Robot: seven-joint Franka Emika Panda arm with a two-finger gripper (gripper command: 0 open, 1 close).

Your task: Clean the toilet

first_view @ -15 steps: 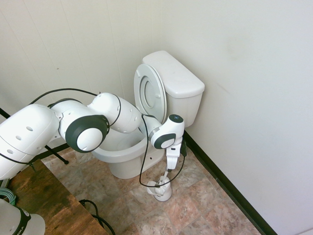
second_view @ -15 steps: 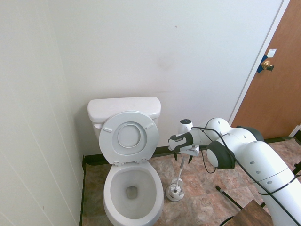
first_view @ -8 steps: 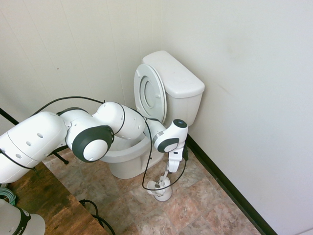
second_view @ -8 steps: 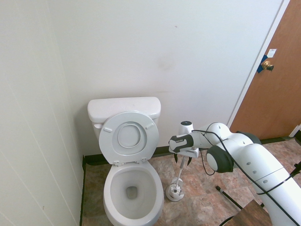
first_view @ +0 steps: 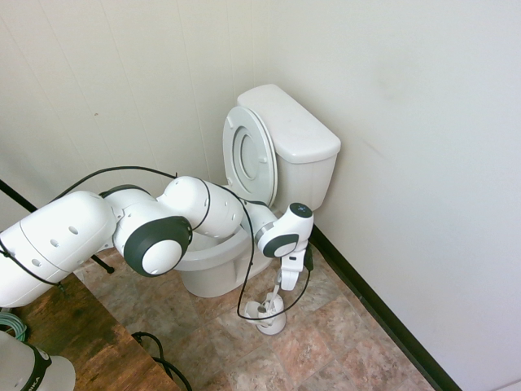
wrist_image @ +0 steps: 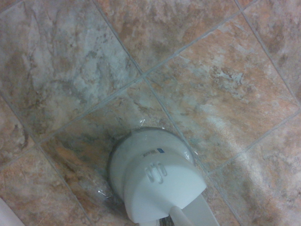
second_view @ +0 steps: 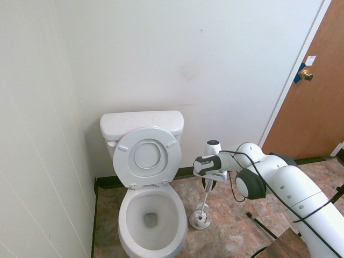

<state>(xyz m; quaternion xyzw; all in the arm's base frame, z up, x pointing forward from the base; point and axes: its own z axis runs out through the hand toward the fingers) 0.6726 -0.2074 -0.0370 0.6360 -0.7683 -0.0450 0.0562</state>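
Note:
The white toilet (first_view: 293,138) stands in the corner with its seat and lid raised against the tank. In the second exterior view the toilet (second_view: 152,215) shows an open bowl. To its side on the tile floor stands a small white brush holder (first_view: 267,314) (second_view: 200,219) (wrist_image: 155,181). A thin handle (second_view: 206,200) rises from it. My gripper (first_view: 286,283) (second_view: 208,184) points straight down at the top of that handle. Whether it grips the handle does not show.
A black baseboard (first_view: 374,314) runs along the wall just behind the brush holder. A brown door (second_view: 312,91) is at the far right. A dark wooden tabletop (first_view: 73,334) sits near the arm's base.
The arm has dropped a little and stretched further out, bringing the gripper lower onto the top of the brush handle. The toilet and the brush holder have not moved.

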